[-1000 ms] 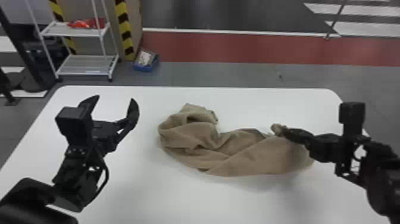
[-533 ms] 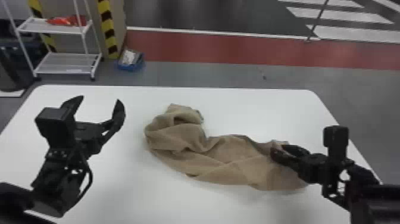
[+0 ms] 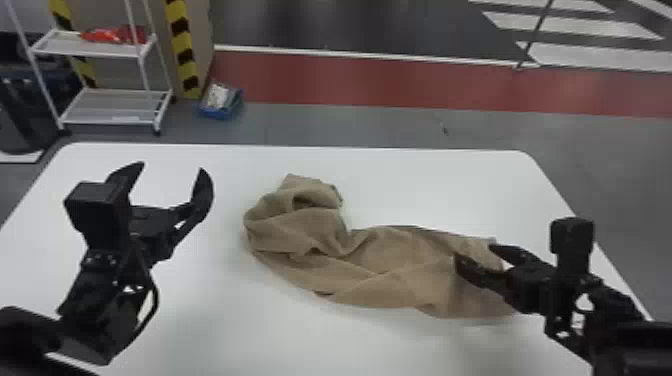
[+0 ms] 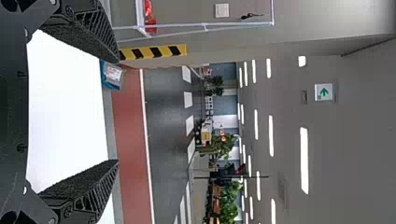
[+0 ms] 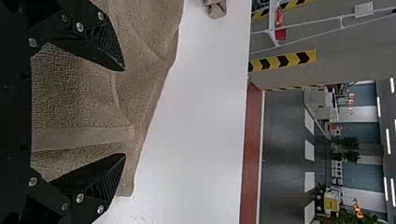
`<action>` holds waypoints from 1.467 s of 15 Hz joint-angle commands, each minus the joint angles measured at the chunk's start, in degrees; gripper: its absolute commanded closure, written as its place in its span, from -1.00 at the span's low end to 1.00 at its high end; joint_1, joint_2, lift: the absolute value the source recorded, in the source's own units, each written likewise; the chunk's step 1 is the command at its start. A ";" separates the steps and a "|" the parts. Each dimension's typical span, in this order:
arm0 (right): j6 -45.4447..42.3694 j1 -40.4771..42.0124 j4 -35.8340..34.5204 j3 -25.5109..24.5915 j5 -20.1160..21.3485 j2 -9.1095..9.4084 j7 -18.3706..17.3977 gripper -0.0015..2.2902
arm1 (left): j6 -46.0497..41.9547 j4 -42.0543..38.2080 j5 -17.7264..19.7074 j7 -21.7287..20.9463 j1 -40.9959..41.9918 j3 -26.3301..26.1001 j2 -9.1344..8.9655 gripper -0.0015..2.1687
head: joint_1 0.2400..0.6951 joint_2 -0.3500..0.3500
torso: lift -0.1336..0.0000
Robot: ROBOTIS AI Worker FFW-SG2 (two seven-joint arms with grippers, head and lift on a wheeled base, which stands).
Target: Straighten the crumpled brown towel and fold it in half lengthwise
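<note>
The brown towel (image 3: 380, 265) lies crumpled on the white table, bunched up at its left end and flatter toward the right. At the towel's right end is my right gripper (image 3: 479, 259), its fingers apart over the cloth. In the right wrist view my right gripper (image 5: 124, 112) stands open, with the towel (image 5: 70, 93) spread between and beneath its fingers, not pinched. My left gripper (image 3: 172, 167) is left of the towel, raised above the table and well apart from the cloth. The left wrist view shows my left gripper (image 4: 117, 112) open and holding nothing.
The white table (image 3: 210, 320) reaches under both arms, its rounded far corners near the back. On the floor beyond it stand a white shelf rack (image 3: 110, 107) and a blue box (image 3: 220, 102) at the back left.
My right gripper has come toward the table's near side and opened, letting go of the towel's right end, which has settled lower. The head view has shifted; the left gripper remains open.
</note>
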 commanded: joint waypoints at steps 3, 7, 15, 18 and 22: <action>-2.87 -1.63 3.99 -0.26 -0.42 -0.10 -0.18 -0.74 | 0.00 0.66 0.00 -0.26 -0.27 -0.11 -0.18 -0.87 | 1.00 -0.39 | -0.84; -2.70 -3.48 6.36 0.44 0.02 -0.28 -0.09 -0.40 | 0.00 0.57 0.00 -0.26 -0.18 -0.20 -0.18 -0.87 | 1.00 -0.41 | -0.84; -2.34 -1.90 3.37 -0.09 -0.59 -0.19 0.70 -0.10 | 0.18 0.22 0.00 -0.26 -0.27 -0.37 -0.27 -0.87 | 1.00 -0.40 | -0.84; -1.99 -0.05 -1.11 -0.88 -2.79 -0.10 1.05 0.06 | 0.18 0.22 0.00 -0.26 -0.27 -0.29 -0.27 -0.87 | 1.00 -0.40 | -0.84; -6.74 4.61 -6.03 -10.90 -18.79 0.25 4.57 0.06 | 0.18 0.84 0.09 -0.79 -0.62 -0.29 -0.45 -0.87 | 1.00 -0.38 | -0.84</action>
